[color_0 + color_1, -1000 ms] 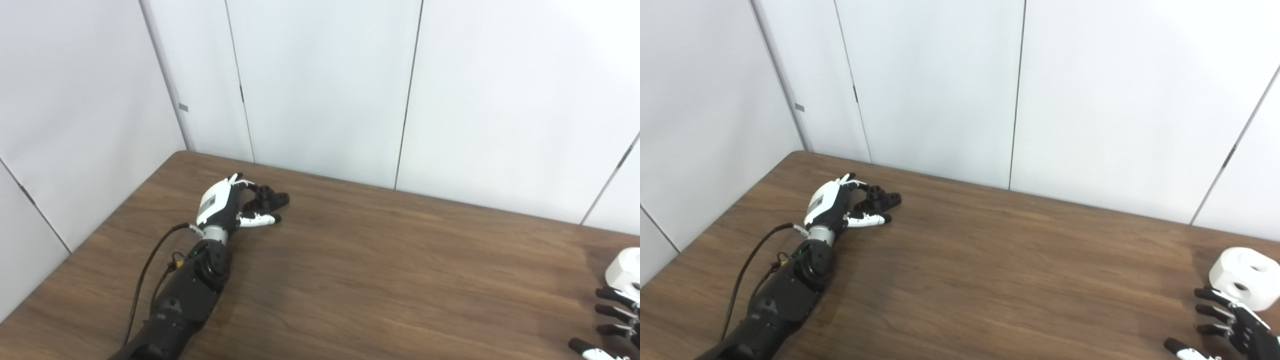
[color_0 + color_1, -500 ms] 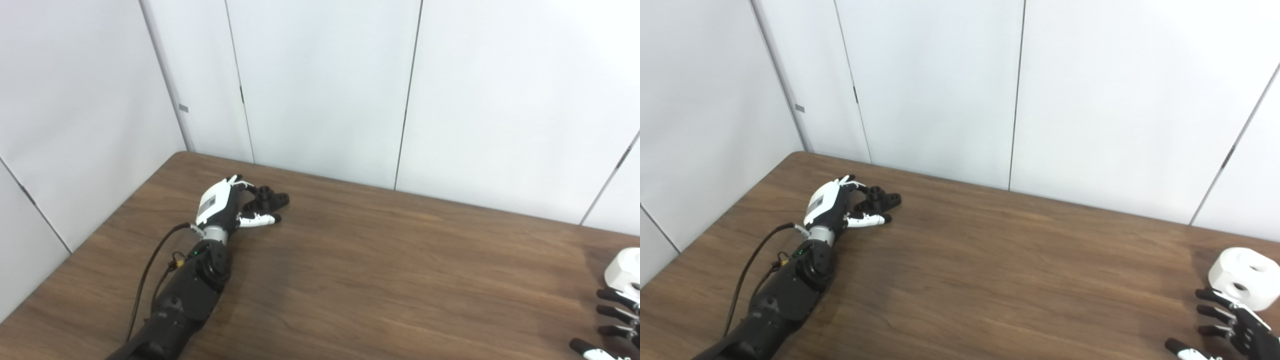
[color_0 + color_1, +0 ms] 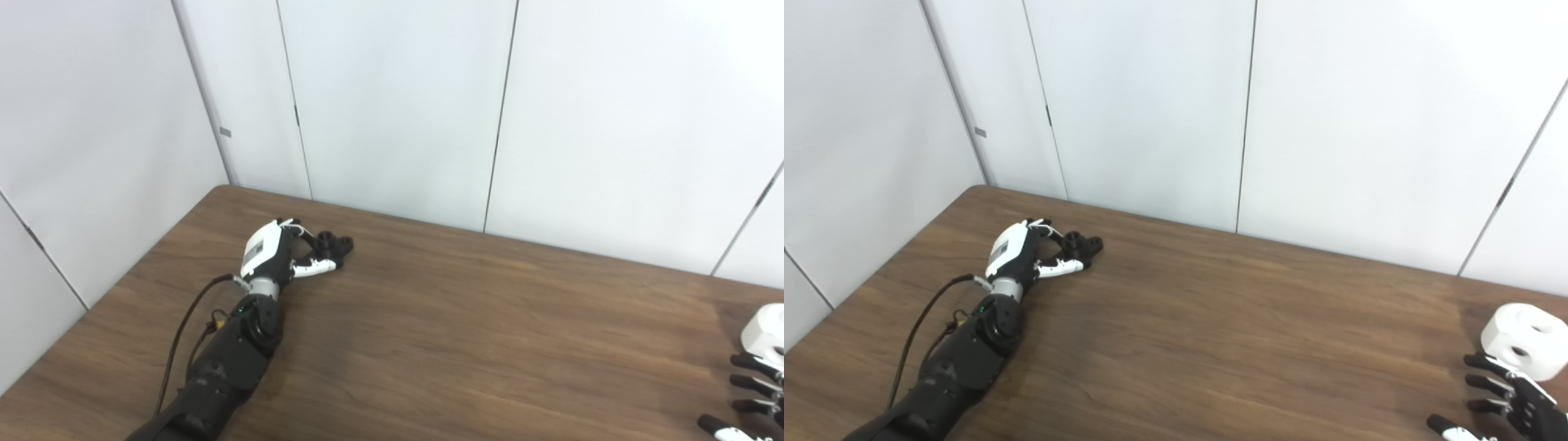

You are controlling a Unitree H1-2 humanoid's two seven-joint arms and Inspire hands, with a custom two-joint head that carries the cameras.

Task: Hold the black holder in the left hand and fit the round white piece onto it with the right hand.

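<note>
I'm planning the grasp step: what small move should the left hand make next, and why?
Probably close the left hand fully on the holder and lift. Its fingers and thumb already curl around the holder, which lies on the table.

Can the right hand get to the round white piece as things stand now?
Probably yes: the right hand, fingers apart, sits just in front of the round white piece on the table, with nothing between them.

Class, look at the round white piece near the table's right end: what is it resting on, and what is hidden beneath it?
The round white plastic piece sits on the brown wooden table. Its underside is covered. The right hand spreads open beside it.
</note>
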